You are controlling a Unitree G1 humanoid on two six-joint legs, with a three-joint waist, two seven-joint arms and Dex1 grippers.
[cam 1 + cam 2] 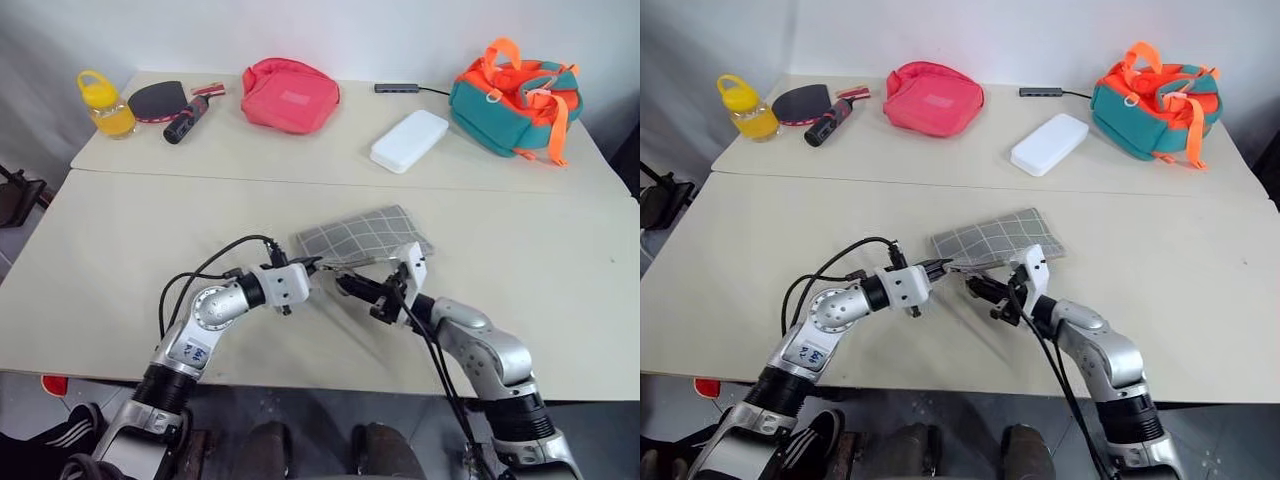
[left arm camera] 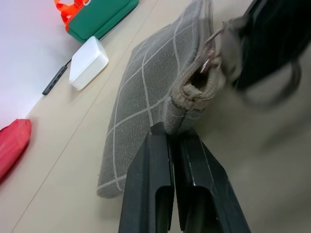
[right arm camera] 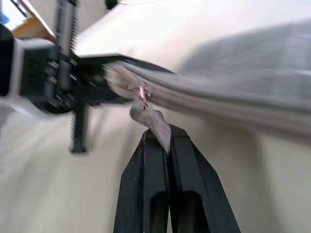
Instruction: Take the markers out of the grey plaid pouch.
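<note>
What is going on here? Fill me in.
The robot is working on the grey plaid pouch, which lies near the front of the table. Its left tool is shut on the pouch's corner, pinning that end. Its right tool is shut on the small grey pull tab hanging at the zipper end. No markers are out yet. Along the back sit a pink-red bag, a white case and a teal and orange bag, all untouched.
</note>
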